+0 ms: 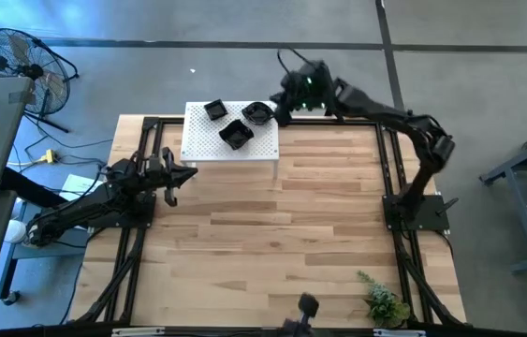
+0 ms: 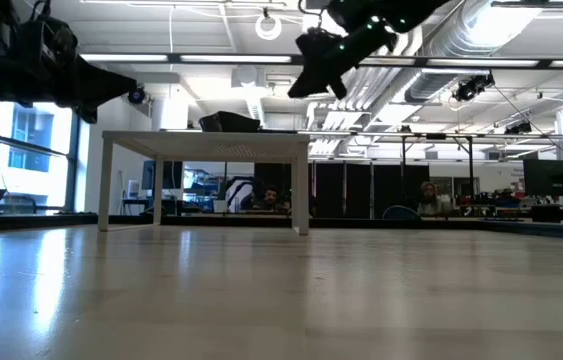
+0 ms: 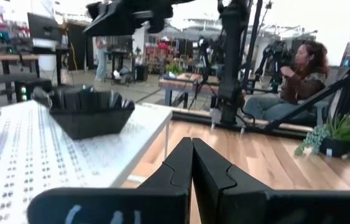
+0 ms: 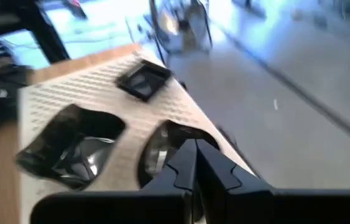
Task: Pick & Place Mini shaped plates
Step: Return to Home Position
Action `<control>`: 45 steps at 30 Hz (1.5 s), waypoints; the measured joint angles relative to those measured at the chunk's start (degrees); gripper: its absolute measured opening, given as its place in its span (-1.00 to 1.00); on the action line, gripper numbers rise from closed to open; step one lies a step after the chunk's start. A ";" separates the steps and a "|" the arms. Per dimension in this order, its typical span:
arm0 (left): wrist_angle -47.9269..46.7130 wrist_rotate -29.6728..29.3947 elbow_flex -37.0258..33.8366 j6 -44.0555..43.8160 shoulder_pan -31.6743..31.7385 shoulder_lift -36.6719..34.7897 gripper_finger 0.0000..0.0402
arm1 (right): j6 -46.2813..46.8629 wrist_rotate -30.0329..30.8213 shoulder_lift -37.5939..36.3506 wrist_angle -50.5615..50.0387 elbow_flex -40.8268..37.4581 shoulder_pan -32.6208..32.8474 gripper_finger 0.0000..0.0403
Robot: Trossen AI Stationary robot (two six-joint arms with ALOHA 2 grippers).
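Open-plan robotics lab, industrial look. My wooden surface (image 1: 272, 243) sat inside a black metal frame (image 1: 384, 159) on a bare concrete floor (image 1: 197, 37), with a floor fan (image 1: 15, 56) beside it. Exposed ducts (image 2: 501, 30) and strip lights (image 2: 176, 57) ran overhead. Behind were more benches (image 3: 187, 81), monitors (image 2: 551, 180) and a seated person (image 3: 302, 71).
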 joint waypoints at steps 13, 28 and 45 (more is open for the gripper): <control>-4.29 0.07 0.00 -0.08 0.00 0.04 -1.00 | -4.18 -6.16 -26.67 35.81 -50.14 8.00 -0.99; -4.17 -8.92 0.00 0.33 -0.04 0.04 -1.00 | -4.43 -0.32 -66.69 44.50 -84.39 7.98 -0.99; -6.29 -11.63 0.00 2.90 -0.02 0.04 -1.00 | -3.53 3.22 -96.85 20.55 -89.12 7.96 -1.00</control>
